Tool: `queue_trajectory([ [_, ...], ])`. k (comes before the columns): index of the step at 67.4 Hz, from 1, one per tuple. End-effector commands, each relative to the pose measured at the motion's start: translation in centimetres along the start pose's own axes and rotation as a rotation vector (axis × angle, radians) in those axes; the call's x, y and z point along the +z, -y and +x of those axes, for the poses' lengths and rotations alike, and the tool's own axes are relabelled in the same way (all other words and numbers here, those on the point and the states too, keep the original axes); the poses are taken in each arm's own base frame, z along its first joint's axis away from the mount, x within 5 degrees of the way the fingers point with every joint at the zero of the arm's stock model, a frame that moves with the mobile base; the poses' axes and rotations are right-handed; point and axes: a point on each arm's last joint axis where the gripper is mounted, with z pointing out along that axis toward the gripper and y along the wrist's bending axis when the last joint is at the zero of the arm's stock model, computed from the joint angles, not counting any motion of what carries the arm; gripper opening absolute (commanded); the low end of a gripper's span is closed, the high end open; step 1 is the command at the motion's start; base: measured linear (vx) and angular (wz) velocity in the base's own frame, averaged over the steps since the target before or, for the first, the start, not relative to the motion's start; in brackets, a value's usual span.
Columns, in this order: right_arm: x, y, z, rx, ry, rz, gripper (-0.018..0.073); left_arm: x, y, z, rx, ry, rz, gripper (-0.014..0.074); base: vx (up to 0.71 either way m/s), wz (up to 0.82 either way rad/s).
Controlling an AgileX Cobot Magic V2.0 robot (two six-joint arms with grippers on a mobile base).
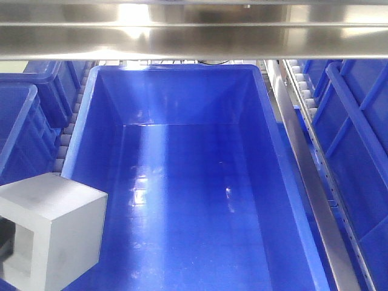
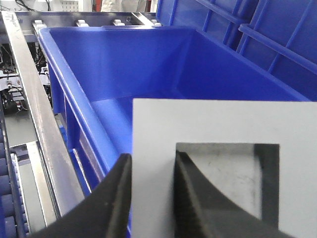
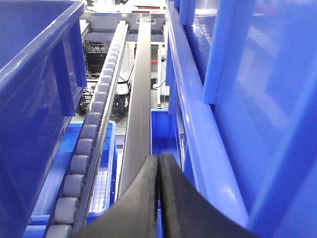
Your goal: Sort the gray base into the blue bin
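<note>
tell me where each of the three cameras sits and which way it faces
Exterior front: high up behind a steel beam, looking down into the blue bin; the gray base sits lower left by its rim; no arm clearly shows.
Left wrist: behind the left gripper, facing along the bin; its fingers pinch the base's wall, one inside the window.
Right wrist: behind the shut right gripper, looking along a roller conveyor and rail between crates.
Shared: front and left wrist both show bin and base.

Matte gray base (image 1: pixel 51 233), cube-like, square recessed window on one face, held tilted above near-left rim of blue bin (image 1: pixel 100 139). Deep, glossy, rimmed crate with smooth, shining floor.
</note>
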Motion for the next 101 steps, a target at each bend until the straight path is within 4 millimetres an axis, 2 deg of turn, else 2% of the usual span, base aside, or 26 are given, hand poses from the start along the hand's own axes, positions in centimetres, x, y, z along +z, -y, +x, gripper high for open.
queue_trajectory([
  [1, 0.0, 0.0, -0.6, -0.020, 0.082, 0.004, -0.0005, -0.2, 0.5, -1.5, 0.000, 0.082, 0.046, -0.0007, 0.01, 0.02],
  [70, 0.0, 0.0, -0.6, -0.020, 0.083, 0.004, -0.0005, -0.2, 0.5, -1.5, -0.010, 0.085, 0.049, -0.0007, 0.00, 0.00],
  [77, 0.0, 0.0, -0.6, -0.020, 0.083, 0.004, -0.0005, -0.3, 0.9, -2.0, -0.018, 0.138, 0.088, -0.0006, 0.00, 0.00],
  [81, 0.0, 0.0, -0.6, -0.020, 0.081, 0.004, -0.0005, -0.2, 1.3, -3.0, -0.016, 0.194, 0.127, -0.0005, 0.00, 0.00],
  [88, 0.0, 0.0, -0.6, -0.020, 0.081, 0.004, -0.0005, 1.0, 2.0, -4.6, -0.012, 0.206, 0.154, -0.0004, 0.00, 0.00],
  [101, 0.0, 0.0, -0.6, -0.020, 0.081, 0.004, -0.0005, 6.7, 3.2, -7.0, 0.064, 0.047, 0.112, -0.0001, 0.00, 0.00],
])
